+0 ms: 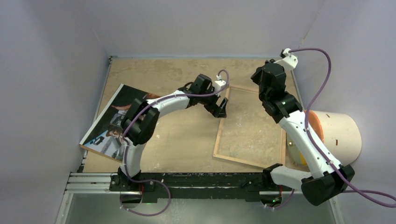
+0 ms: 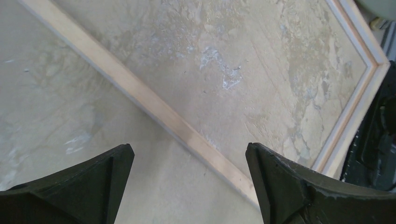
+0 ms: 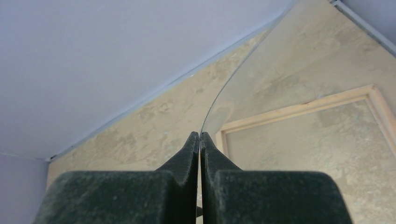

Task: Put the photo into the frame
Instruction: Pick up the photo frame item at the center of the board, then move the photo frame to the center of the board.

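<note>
Left pincer (image 2: 187,156): it is held wide apart and empty, low over the table (image 1: 187,140), with nothing caught between its fingers.
Directly beneath left pincer: the frame (image 2: 140,93) is found here, wood-coloured face up. One thin rail is seen running slantwise under the gap between the fingers, and no contact can be made out.
Just ahead of left pincer: the frame's empty opening is seen, with bare table showing through it and a mitred corner at the far right.
Well behind left pincer: the photo (image 1: 109,123) is laid picture side up at the table's left edge. It is partly covered by the left arm and is touched by neither pincer.
Right pincer (image 3: 200,140): it is closed tight on the edge of a clear sheet (image 3: 219,95), which is seen bowing up and away from the tips.
Below and ahead of right pincer: a corner of the frame is seen. The sheet is held raised above it and is not yet laid in.
Far to the outer side of right pincer: a cream cylinder (image 1: 341,135) is lying off the table's right edge.
Step in hand: the glazing is judged to be going in first, so the photo's turn has not yet come.
Next move: the frame's rail is to be gripped by the left pincer and drawn left, with the right pincer kept raised. The rail may later be steadied by the left pincer, since a bowed sheet is likely to ride up on it. Only then is the photo to be fetched.
</note>
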